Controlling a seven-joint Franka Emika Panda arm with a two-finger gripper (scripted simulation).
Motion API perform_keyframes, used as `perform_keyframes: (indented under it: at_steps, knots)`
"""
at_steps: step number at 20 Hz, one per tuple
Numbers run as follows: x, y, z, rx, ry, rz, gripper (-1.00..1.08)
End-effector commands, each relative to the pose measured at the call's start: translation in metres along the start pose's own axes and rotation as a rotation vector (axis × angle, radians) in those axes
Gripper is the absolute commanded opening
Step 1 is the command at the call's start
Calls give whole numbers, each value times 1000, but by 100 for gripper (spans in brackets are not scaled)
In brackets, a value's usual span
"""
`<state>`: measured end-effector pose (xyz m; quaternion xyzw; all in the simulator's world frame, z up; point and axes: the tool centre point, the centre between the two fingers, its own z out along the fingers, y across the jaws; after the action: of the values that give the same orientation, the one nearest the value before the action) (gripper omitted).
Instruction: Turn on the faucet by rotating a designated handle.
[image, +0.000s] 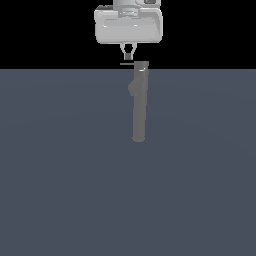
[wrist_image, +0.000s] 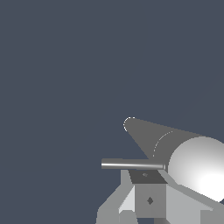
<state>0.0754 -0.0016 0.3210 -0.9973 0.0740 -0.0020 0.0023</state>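
The faucet (image: 139, 102) is a long matte grey column on the dark floor, with a small side bulge (image: 132, 89) and a cap with a bright glint (image: 143, 66) at its far end. The handle (image: 127, 64) is a thin short rod sticking out of the cap toward the exterior view's left. My gripper (image: 128, 56) hangs just over the handle, its two fingers together and holding nothing. In the wrist view the faucet (wrist_image: 148, 135) tapers away, the cap (wrist_image: 199, 164) glints, and the handle (wrist_image: 131, 164) lies right at my gripper's tips (wrist_image: 146, 177). I cannot tell whether they touch.
The flat dark blue-grey floor (image: 60, 175) spreads around the faucet, with black background behind my gripper's light-grey body (image: 129, 25). No other objects show.
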Motion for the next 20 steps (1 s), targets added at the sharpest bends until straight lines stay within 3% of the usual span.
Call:
perform_keyframes:
  at_steps: [1,10,20]
  knots:
    - [14,-1,7,-2,0,6,-100]
    - [40,-3,19,-5,-3,17,-100]
    - [40,-4,21,-5,-3,18,-100]
